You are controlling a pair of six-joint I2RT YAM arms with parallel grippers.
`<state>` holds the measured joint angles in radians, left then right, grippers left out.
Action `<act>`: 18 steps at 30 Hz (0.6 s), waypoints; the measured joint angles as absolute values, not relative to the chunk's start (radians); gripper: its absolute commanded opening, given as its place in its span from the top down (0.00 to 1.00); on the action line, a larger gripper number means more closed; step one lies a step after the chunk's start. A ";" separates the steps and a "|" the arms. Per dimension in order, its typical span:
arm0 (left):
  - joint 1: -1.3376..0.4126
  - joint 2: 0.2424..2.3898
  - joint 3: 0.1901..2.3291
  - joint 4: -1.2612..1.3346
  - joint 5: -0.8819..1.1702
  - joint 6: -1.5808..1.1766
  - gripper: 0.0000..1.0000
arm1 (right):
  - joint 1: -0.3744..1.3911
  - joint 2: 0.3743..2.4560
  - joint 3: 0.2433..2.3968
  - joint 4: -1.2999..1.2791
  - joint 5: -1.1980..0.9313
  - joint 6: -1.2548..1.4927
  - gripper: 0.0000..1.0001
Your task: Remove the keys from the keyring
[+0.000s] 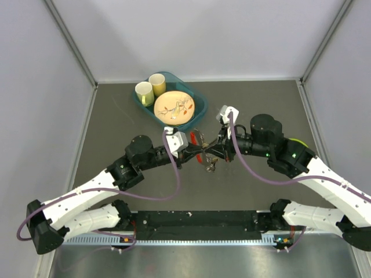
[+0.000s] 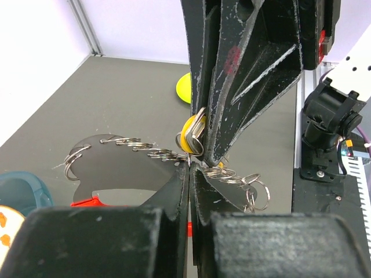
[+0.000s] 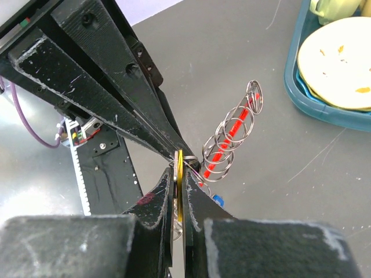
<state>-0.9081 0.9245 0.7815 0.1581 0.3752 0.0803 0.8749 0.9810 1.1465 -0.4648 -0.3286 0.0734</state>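
Both grippers meet above the middle of the table. My right gripper [image 1: 212,152] [image 3: 179,172] is shut on a yellow-headed key [image 3: 180,165] [image 2: 188,134], held edge-on between its fingers. My left gripper [image 1: 200,154] [image 2: 190,168] is shut, its tips pinching a thin wire ring of the keyring [image 2: 152,152] right beside that key. The keyring is a string of linked metal rings [image 3: 232,130] hanging between the arms, with the red clip [image 3: 227,142] [image 2: 90,201] behind it. A blue key head [image 3: 217,200] shows under the right fingers. The bunch of keys [image 1: 210,164] hangs below the tips.
A teal tray [image 1: 199,99] [image 3: 293,87] at the back holds two cups [image 1: 150,88] and a patterned plate [image 1: 174,108]. A lime-green plate [image 2: 184,88] [image 1: 299,141] lies to the right, mostly hidden by the right arm. The rail with the arm bases runs along the near edge.
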 measured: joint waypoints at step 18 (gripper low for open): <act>-0.955 0.871 0.755 0.155 0.300 0.211 1.00 | 0.836 0.982 1.160 -0.511 -0.276 0.148 1.00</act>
<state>-0.9546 0.8711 0.7551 0.1555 0.2996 0.2108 0.8360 0.9825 1.1599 -0.5110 -0.2764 0.1478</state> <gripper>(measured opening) 0.010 0.021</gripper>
